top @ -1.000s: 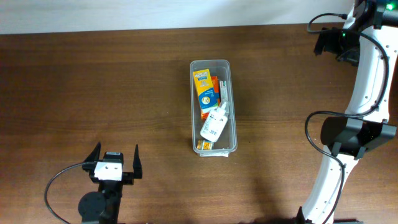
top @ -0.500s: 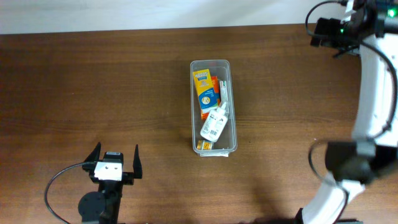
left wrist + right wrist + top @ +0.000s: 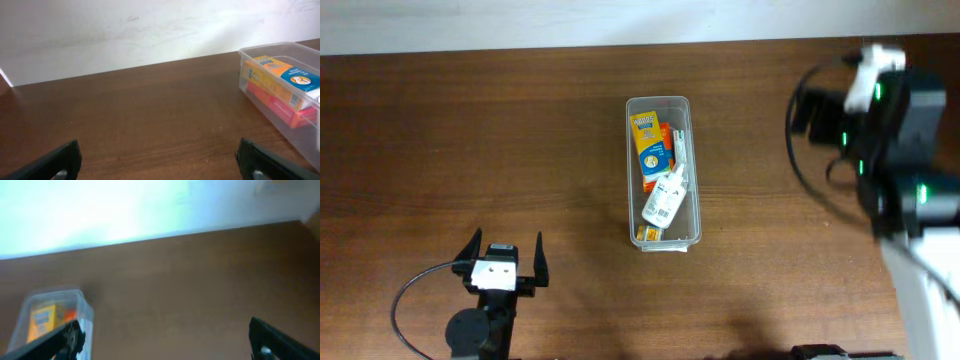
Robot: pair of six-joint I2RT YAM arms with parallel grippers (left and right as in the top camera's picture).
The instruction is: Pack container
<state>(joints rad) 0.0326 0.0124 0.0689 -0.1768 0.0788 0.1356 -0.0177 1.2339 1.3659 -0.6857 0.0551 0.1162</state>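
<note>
The container (image 3: 658,99), a clear narrow bin, stands at the table's middle. It holds a yellow-and-blue box (image 3: 650,143), an orange box (image 3: 665,133), a white bottle (image 3: 665,198) and a small box (image 3: 648,232) at its near end. My left gripper (image 3: 505,258) is open and empty, near the front edge, well left of the container. My right gripper (image 3: 812,108) is blurred, open and empty, right of the container. The container shows at the right of the left wrist view (image 3: 280,50), beyond the open jaws (image 3: 160,162), and at the lower left of the right wrist view (image 3: 55,297), beside the open jaws (image 3: 165,340).
The brown wooden table (image 3: 470,150) meets a white wall (image 3: 125,35) at the back. The right arm's white links (image 3: 930,290) stand over the table's right edge. A black cable (image 3: 415,290) loops beside the left arm's wrist.
The right arm has swung from the back right corner towards the front and left, its gripper now nearer the container and blurred. The left arm and the container have not moved.
</note>
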